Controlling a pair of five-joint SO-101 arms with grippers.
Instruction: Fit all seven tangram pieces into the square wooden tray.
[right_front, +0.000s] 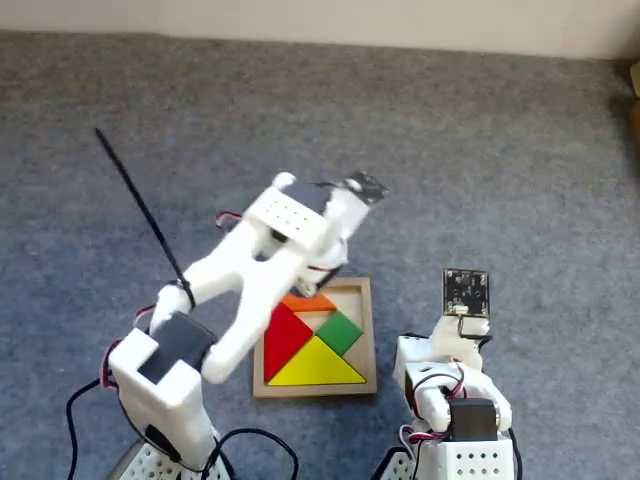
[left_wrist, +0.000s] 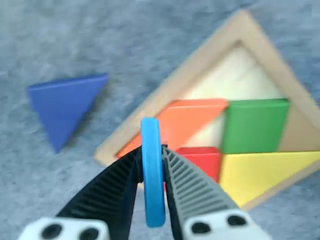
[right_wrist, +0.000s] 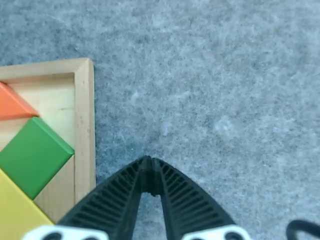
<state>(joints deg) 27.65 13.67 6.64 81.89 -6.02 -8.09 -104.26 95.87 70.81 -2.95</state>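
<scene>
The square wooden tray (right_front: 369, 340) lies on grey carpet and holds an orange (left_wrist: 185, 122), a green (left_wrist: 255, 125), a red (left_wrist: 202, 160) and a yellow piece (left_wrist: 265, 172). Bare wood (left_wrist: 235, 80) shows in its far corner. My left gripper (left_wrist: 151, 150) hangs over the tray's edge, shut on a light blue piece (left_wrist: 152, 175) held edge-on. A dark blue triangle (left_wrist: 62, 107) rests on the carpet beside the tray. My right gripper (right_wrist: 150, 177) is shut with nothing in it, over carpet next to the tray's rim (right_wrist: 84, 125).
The left arm (right_front: 250, 280) stretches across the tray's left side in the high view. The right arm (right_front: 455, 385) sits folded to the tray's right. A thin black cable (right_front: 140, 205) runs over the carpet at the left. Open carpet lies beyond the tray.
</scene>
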